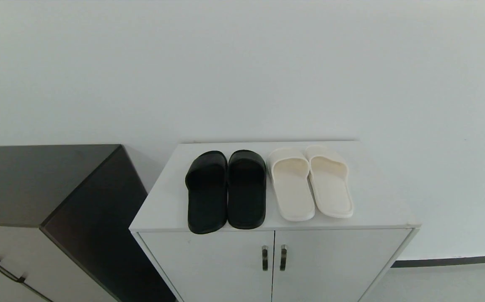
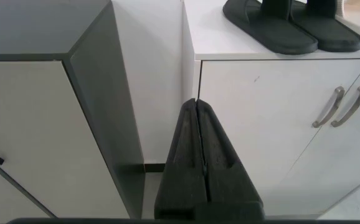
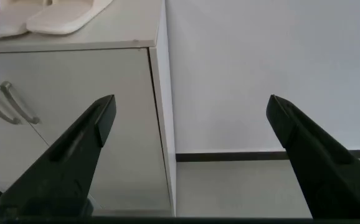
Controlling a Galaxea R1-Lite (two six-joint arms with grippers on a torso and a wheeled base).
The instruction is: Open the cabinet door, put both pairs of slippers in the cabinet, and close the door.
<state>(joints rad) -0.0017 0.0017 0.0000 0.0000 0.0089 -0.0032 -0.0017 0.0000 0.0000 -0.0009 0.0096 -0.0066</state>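
Left gripper (image 2: 196, 102) low before the white 2-door cabinet (image 1: 208, 268), jaws pressed together, right gripper (image 3: 191, 102) by its right corner, jaws wide apart; doors closed, 2 metal bar handles (image 1: 273, 257) side by side; on top, black rubber slippers (image 1: 225, 191) left of cream rubber slippers (image 1: 309, 184), heels frontward.

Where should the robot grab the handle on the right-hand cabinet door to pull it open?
Grip the right door's handle around the middle of its upright bar, coming straight from the front, the open right tool straddling it. It bows out from the closed door, leaving a gap behind.
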